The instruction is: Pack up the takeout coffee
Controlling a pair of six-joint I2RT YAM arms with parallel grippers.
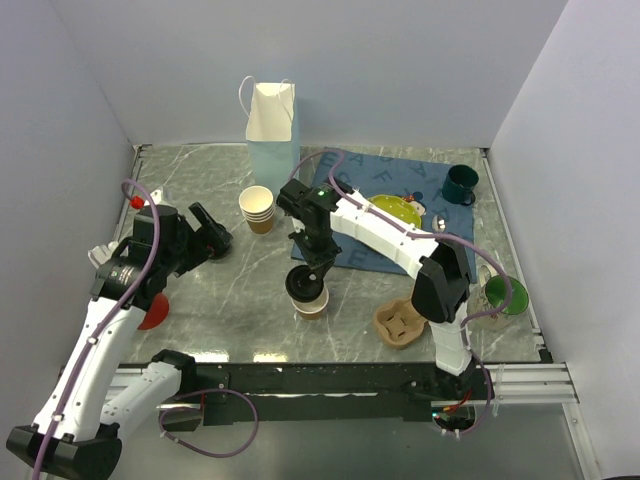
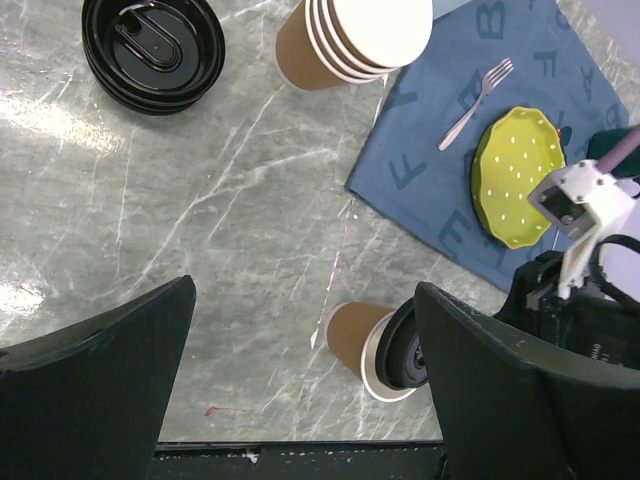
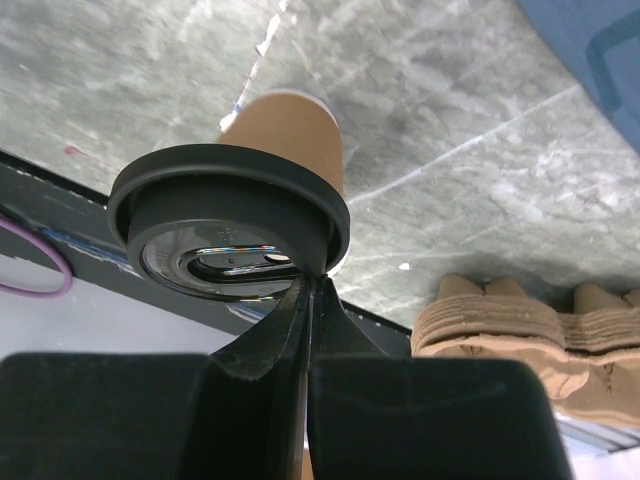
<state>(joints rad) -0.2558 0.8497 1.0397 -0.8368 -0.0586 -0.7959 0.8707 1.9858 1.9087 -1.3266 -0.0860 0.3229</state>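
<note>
Grey marble table (image 1: 225, 310) is boxed in by pale walls, with a white bag (image 1: 271, 125) standing at the back. The coffee (image 1: 313, 306) is a small brown paper cup with a cream rim, standing upright near the table's front edge, about midway between the two arm bases. Its round black lid (image 1: 300, 284) sits askew: in the left wrist view the cream rim shows on one side of it. The lid is not seated.

The right gripper (image 1: 305, 274) reaches over the cup from behind, its fingers (image 3: 290, 330) pinched together on the lid's rim. The left gripper (image 1: 213, 241) hangs well apart to the left, its fingers (image 2: 100, 370) spread wide and holding nothing.

Bare marble lies between the coffee and the left gripper. A cardboard carrier (image 1: 398, 323) sits near the coffee on the right, also by the front edge. A stack of cups (image 1: 257, 208) stands behind and to the left, with open table between it and the coffee.
</note>
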